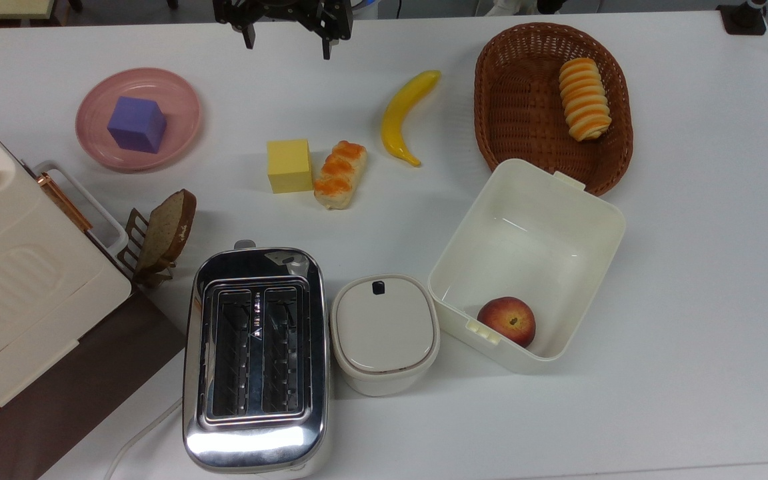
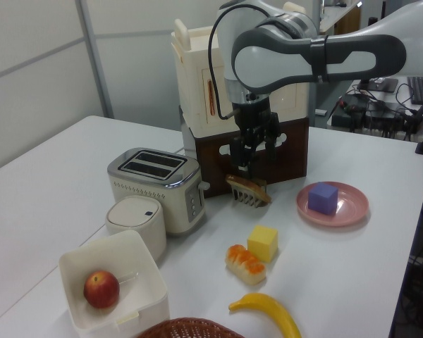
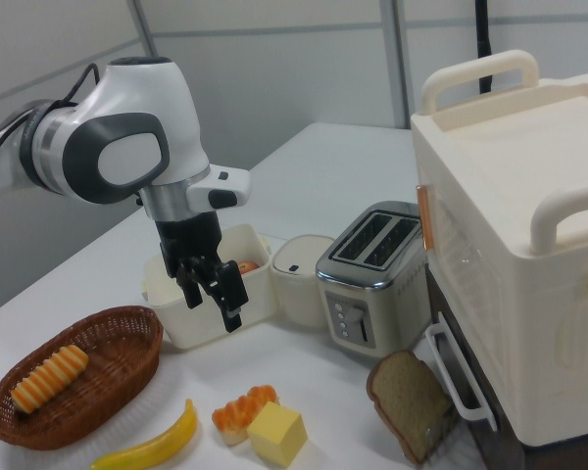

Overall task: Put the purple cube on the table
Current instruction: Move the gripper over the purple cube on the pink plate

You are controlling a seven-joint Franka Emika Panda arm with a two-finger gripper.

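White and smooth, the table (image 1: pixel 691 267) carries everything, and the chrome toaster (image 1: pixel 256 360) near the top view's bottom edge serves as the landmark. Well up and to the top view's left of the toaster lies a round pink plate (image 1: pixel 94 143), and the purple cube (image 1: pixel 137 124) sits on that plate, flat on one face and not touching the tabletop. A slice of brown bread (image 1: pixel 169 227) leans in a small rack just above the toaster's left corner in the top view, beside a large cream box (image 1: pixel 17 267) with a handle.

Straight above the toaster in the top view stands the yellow cube (image 1: pixel 289 165), touching an orange-glazed pastry (image 1: pixel 339 174) on its right. A banana (image 1: pixel 406 115) lies further up and right. Just beside the toaster's right side in the top view rests a lidded cream pot (image 1: pixel 384 332), and past it an open cream container (image 1: pixel 597 207) holds a peach (image 1: pixel 506 321). A brown wicker basket (image 1: pixel 491 120) with a striped roll (image 1: pixel 584 99) lies beyond that container.

The gripper (image 1: pixel 285 41) hangs in the air far above the toaster at the top view's upper edge, its two fingers spread apart and holding nothing, well apart from the purple cube.
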